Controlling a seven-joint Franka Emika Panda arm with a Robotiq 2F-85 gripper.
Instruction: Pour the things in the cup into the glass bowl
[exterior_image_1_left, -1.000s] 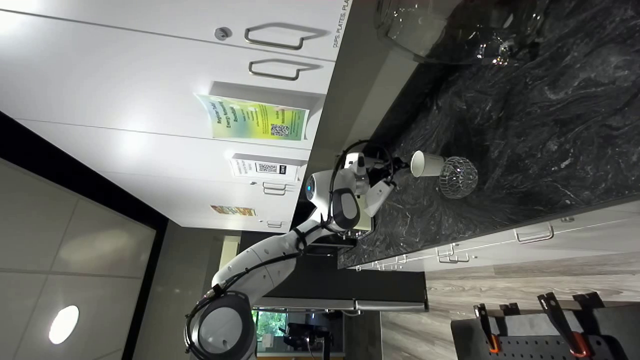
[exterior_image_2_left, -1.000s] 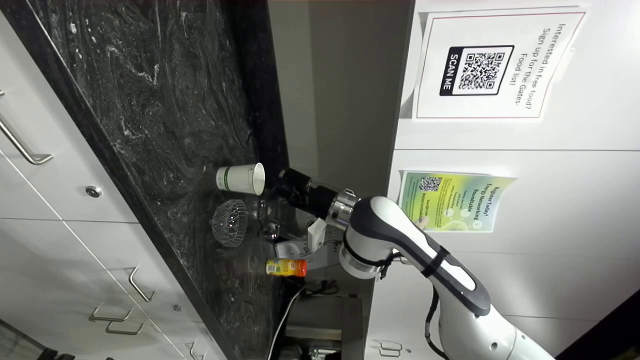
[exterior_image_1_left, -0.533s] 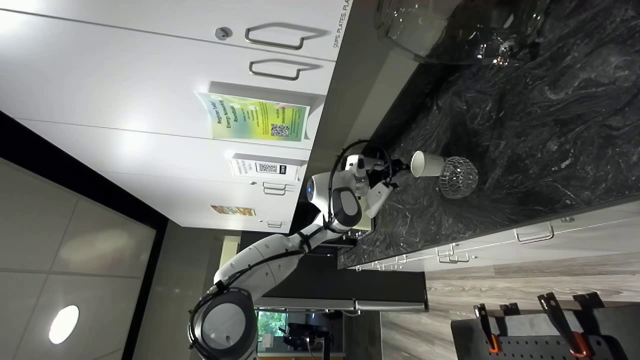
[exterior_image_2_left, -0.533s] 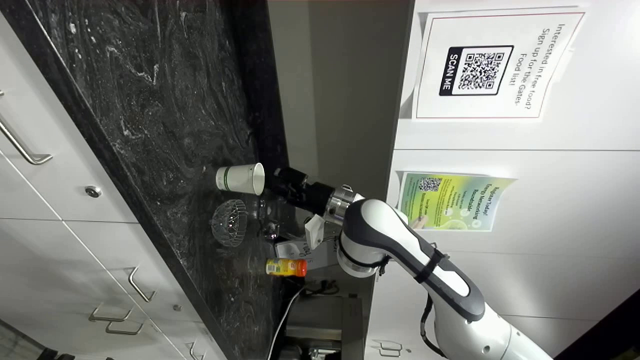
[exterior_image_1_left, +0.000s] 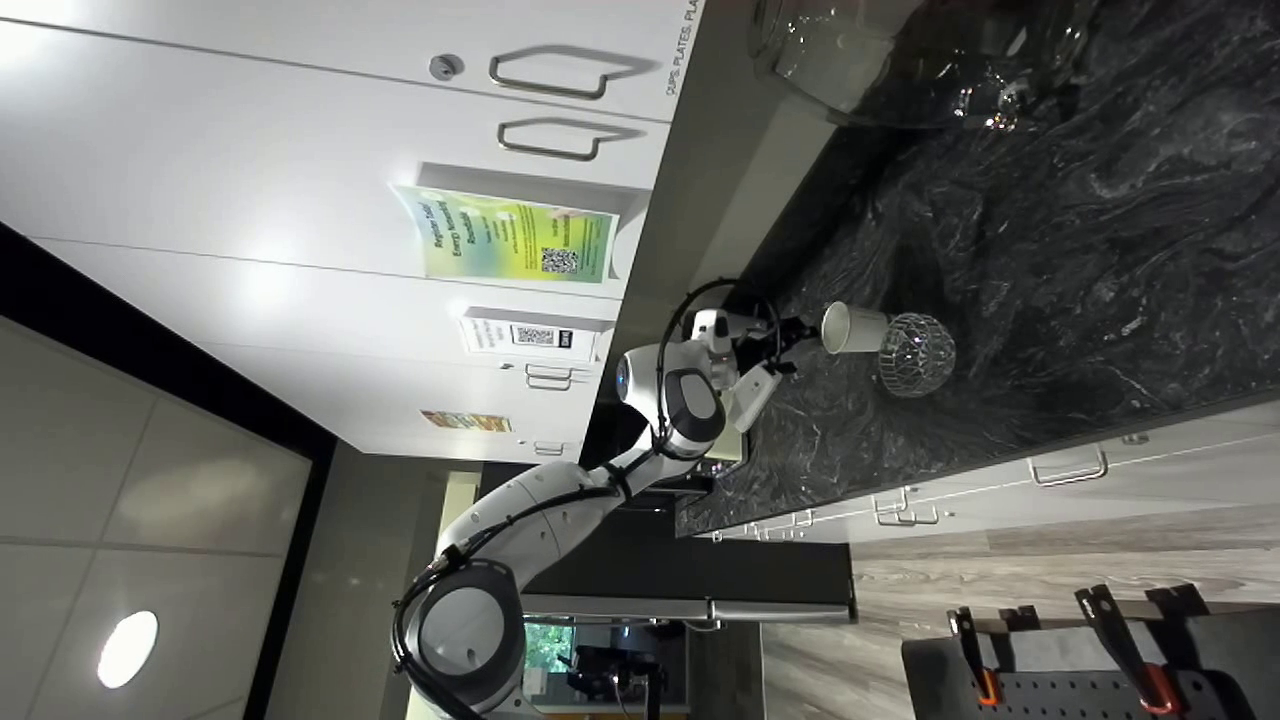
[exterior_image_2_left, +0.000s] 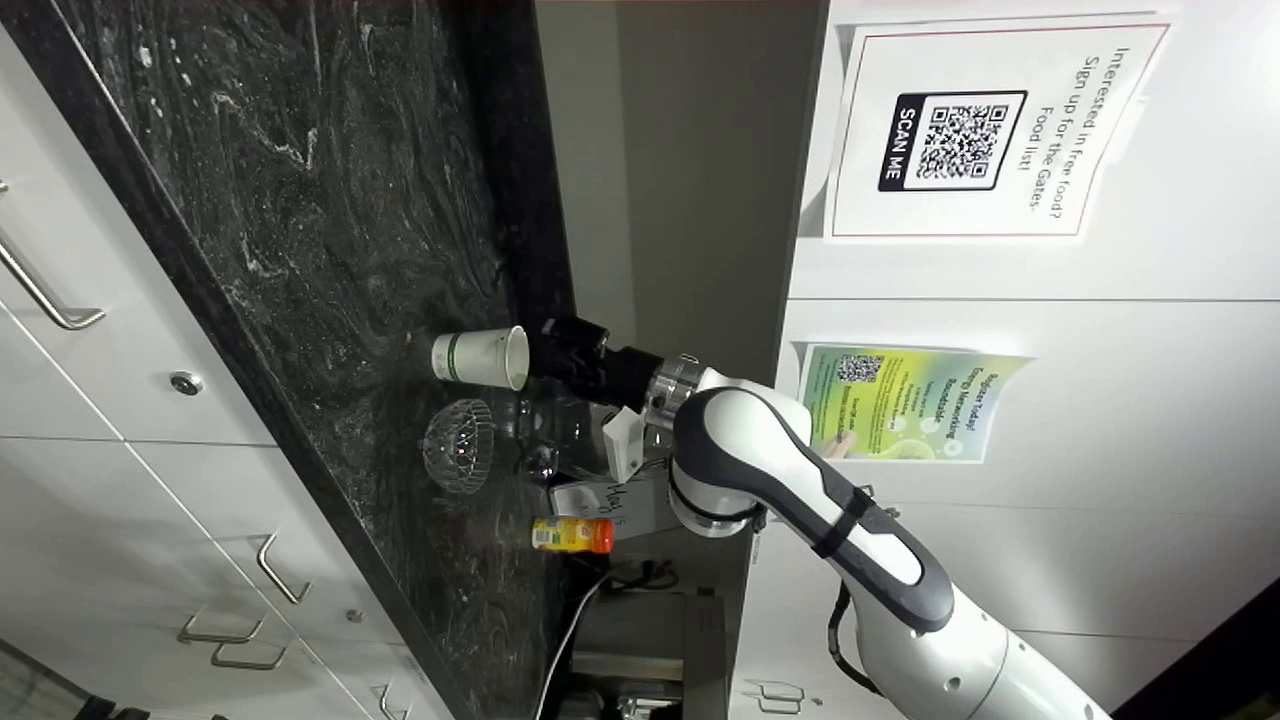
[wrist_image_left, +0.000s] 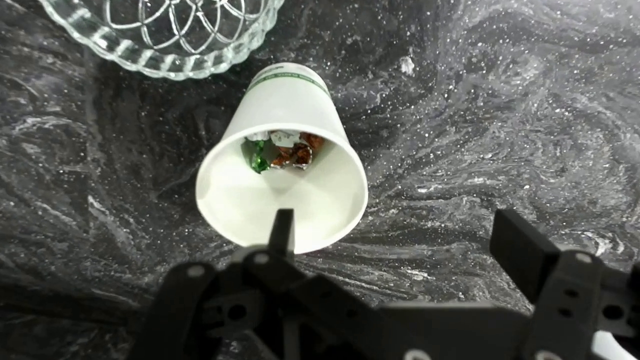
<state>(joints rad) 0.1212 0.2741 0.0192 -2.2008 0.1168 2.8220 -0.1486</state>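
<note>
Wrist view: the gripper (wrist_image_left: 397, 230) is spread wide and holds nothing; the white cup (wrist_image_left: 290, 110), with foil pieces (wrist_image_left: 301, 154) inside, stands upright on the counter (wrist_image_left: 475, 125) beside the glass bowl (wrist_image_left: 185, 65).

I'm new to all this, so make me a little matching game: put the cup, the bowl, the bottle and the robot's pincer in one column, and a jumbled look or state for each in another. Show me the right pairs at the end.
Column one
1. Cup
2. Bowl
3. Bottle
4. Pincer

Column two
A. Black and open
B. Yellow, with a red-orange top
C. White, with a green band near its base
D. Clear, with a looped pattern

Right pairs
1-C
2-D
3-B
4-A
</note>
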